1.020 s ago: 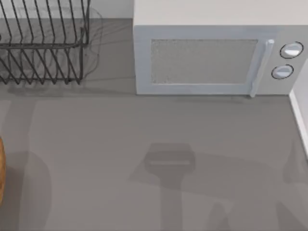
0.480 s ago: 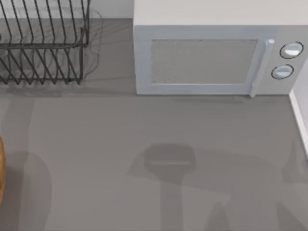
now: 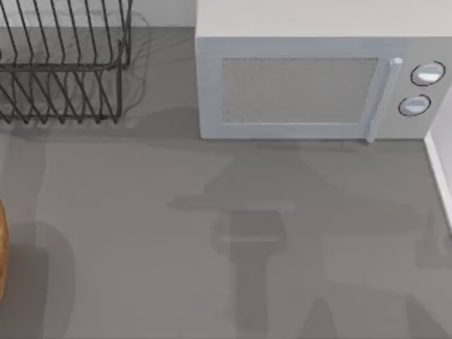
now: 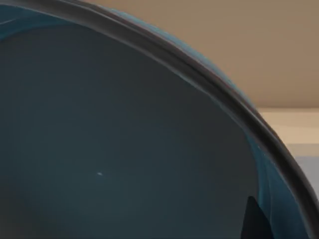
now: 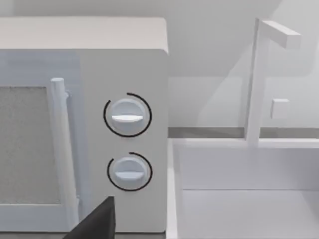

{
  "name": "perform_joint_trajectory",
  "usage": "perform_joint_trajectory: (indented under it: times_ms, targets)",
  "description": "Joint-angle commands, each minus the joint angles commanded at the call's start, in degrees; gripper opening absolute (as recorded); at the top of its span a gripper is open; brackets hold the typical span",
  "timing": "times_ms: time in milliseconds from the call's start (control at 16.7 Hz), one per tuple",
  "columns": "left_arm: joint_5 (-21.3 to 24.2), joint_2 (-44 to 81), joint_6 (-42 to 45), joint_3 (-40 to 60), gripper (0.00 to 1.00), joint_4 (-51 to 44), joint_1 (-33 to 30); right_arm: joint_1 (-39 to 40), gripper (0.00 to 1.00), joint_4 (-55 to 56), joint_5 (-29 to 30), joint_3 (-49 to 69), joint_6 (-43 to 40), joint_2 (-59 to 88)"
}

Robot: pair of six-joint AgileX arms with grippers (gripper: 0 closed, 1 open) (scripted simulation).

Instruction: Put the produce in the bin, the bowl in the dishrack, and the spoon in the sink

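My left wrist camera sits tight against the bowl point(image 4: 124, 149); my right faces the microwave point(image 5: 99, 124) dials. Neither pincer's grip is readable to me.

dishrack point(image 3: 63, 63) and bowl point(image 4: 124, 149) cropped; possibly orange rim point(image 3: 2, 247).

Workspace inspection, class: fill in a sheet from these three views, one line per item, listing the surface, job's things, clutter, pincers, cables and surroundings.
Surface: grey counter, crossed by soft shadows.
Job's things: black wire dishrack at the top view's far left, nothing seen in the part in view; teal bowl very close to the left wrist camera; white sink beside the microwave.
Clutter: white microwave, door shut; orange-brown edge at the left border, unidentifiable.
Pincers: fingers not judgeable.
Cables: nothing seen.
Surroundings: pale wall, white faucet.
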Motion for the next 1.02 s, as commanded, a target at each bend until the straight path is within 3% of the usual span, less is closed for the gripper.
perform_joint_trajectory:
  times_ms: [360, 780, 1020]
  targets:
    - [-2.4, 18.1, 0.0, -5.7, 0.0, 24.1, -2.7, 0.0, 1.0, 0.0, 0.0, 0.0, 0.0, 0.0]
    - [-3.0, 22.2, 0.1, -7.6, 0.0, 28.5, -3.4, 0.0, 1.0, 0.0, 0.0, 0.0, 0.0, 0.0]
    - [-3.0, 22.2, 0.1, -7.6, 0.3, 28.5, -3.4, 0.0, 1.0, 0.0, 0.0, 0.0, 0.0, 0.0]
